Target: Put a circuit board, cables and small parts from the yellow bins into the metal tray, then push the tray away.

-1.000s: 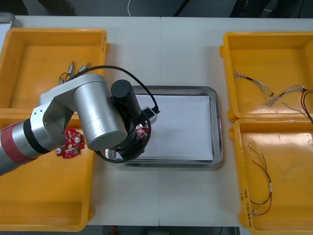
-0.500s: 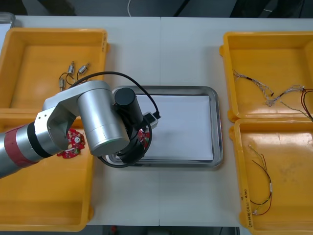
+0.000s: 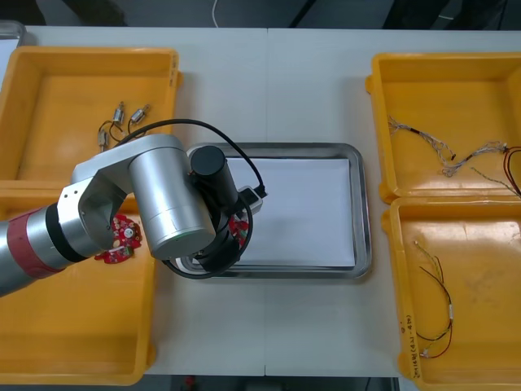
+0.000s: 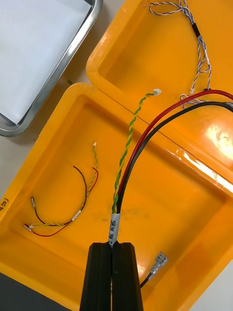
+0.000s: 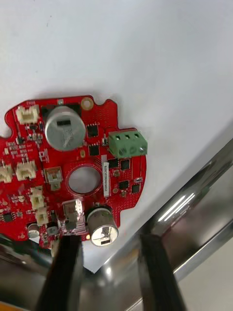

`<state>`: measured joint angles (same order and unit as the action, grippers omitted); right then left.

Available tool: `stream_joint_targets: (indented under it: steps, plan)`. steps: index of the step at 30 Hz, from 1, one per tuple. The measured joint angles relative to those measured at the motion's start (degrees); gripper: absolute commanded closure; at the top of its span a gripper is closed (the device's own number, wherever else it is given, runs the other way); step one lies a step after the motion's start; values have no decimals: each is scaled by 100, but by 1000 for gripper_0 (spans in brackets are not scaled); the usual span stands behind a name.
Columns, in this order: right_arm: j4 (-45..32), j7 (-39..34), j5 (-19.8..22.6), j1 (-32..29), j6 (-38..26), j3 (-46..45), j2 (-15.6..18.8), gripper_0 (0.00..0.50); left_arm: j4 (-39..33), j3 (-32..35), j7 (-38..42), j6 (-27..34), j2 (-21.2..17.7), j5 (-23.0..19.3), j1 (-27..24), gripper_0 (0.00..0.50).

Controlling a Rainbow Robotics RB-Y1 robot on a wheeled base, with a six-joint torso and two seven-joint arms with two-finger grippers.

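**benchrat:** Left gripper (image 5: pixel 108 243) sits low over the left end of the metal tray (image 3: pixel 362 212), toward its near corner. Its fingers are apart and holding nothing. The circuit board (image 5: pixel 77 170) lies flat on the white liner, close to the rim. One finger looks like it overlaps the board's edge, so I reckon pulling away could catch a component and drag the board toward the rim.

**wirenut:** The other side worries me more. The right gripper (image 4: pixel 112 248) is clamped on a cable bundle (image 4: pixel 127 160) above the near right-hand bin. The bundle's red and black wires run on over the wall into the far bin. Carry that toward the tray and it could hang up on the wall, or pull the blue and white cable (image 4: pixel 199 36) along with it.

**benchrat:** Fair. Got a headcount?

**wirenut:**
- Four yellow bins (image 3: pixel 89 57) on the counter (image 3: pixel 269 81), and two trays, one only partly in view.
- Two boards: the one in the tray and a second board (image 3: pixel 118 240) in the near left bin, partly under the arm, so maybe more.
- Three small metal parts (image 3: pixel 122 116) that I can make out.
- One held bundle, and one thin cable (image 4: pixel 73 214) loose in the near right bin.
- The blue and white ones are too tangled to count.
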<state>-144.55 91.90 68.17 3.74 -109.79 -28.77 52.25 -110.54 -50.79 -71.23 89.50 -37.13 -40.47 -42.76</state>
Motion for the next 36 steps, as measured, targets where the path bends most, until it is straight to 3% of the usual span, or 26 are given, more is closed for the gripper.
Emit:
stream_joint_targets:
  steps: [3, 12, 16, 29, 36]
  plan:
    - [0, 0, 0, 0, 0, 0, 0, 500, 1, 0, 0, 0, -1, 2, 0, 0]
    - [0, 0, -40, 0, 0, 0, 0, 500, -1, 7, 4, 11, -17, 2, -7, 0]
    - [0, 0, -40, 0, 0, 0, 0, 500, -94, 180, 6, 394, -18, -11, -18, 0]
    - [0, 1, -17, 329, 0, 245, 0, 500, -592, 2052, 165, 1798, -19, -576, -19, 0]
    - [0, 1, 0, 782, -1, 736, 0, 500, -755, 2921, 187, 1995, -21, -676, -19, 0]
